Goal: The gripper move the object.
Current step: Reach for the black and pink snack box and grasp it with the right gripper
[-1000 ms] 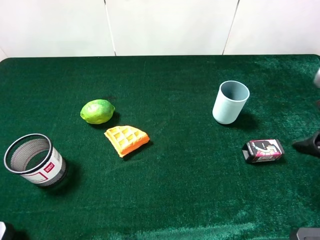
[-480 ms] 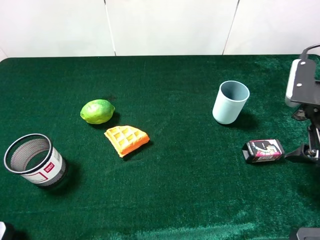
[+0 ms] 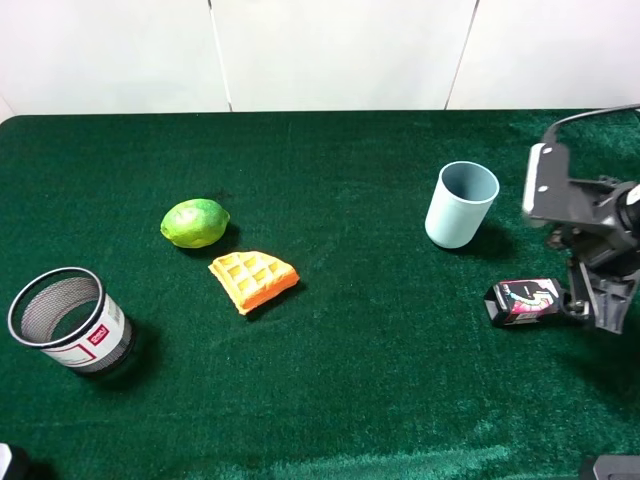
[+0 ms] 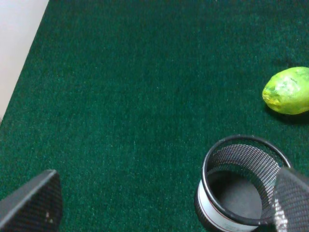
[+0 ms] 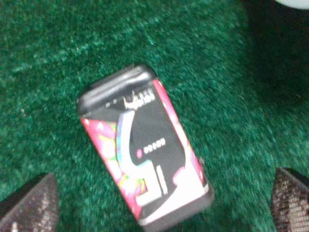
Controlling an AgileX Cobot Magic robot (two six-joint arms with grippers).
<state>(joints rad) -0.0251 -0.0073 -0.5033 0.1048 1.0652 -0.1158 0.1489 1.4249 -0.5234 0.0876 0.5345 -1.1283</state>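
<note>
While the right gripper (image 3: pixel 590 303) hangs low over the right side of the green table (image 3: pixel 350 400), its two fingers stand wide apart and hold nothing. The object (image 3: pixel 525 300), a small black box with pink and white graphics, lies flat on the cloth just beside that gripper, on the side toward the table's middle. In the right wrist view its near end sits between the two spread fingertips, with green cloth showing on either side (whether a finger brushes the box I cannot tell from the high view). A pale blue cup (image 3: pixel 461 204) stands upright near the box, farther back on the table and apart from it.

The left gripper (image 4: pixel 161 208) is likewise spread wide and empty. A wire mesh cup (image 4: pixel 244 183) stands upright in front of it, close by one fingertip, and a lime (image 4: pixel 288 90) lies beyond. From above, an orange waffle piece (image 3: pixel 253 279) lies just beside the lime, left of the middle, well apart from the box.
</note>
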